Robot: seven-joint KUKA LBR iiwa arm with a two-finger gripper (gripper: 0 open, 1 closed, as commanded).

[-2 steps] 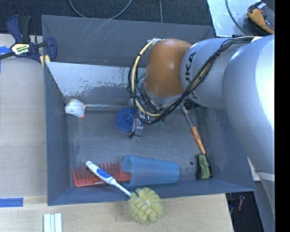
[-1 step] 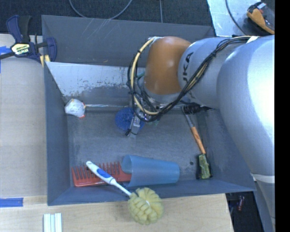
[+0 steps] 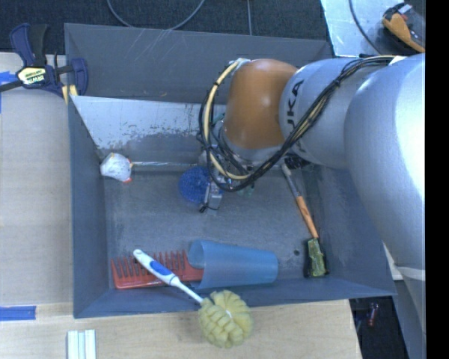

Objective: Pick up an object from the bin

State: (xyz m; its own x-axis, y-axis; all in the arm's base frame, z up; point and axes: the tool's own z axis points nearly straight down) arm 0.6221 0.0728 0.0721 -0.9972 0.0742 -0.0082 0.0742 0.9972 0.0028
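My gripper hangs low in the middle of the bin, under the arm's orange cover and cables. A blue round thing lies right against its left side, partly hidden by it. I see nothing held in the gripper. In front of it a blue cup lies on its side along the bin's front wall.
A red comb lies at the front left, crossed by a white-and-blue brush whose yellow-green head hangs over the front rim. A white crumpled thing sits at the back left. An orange-handled tool lies at the right.
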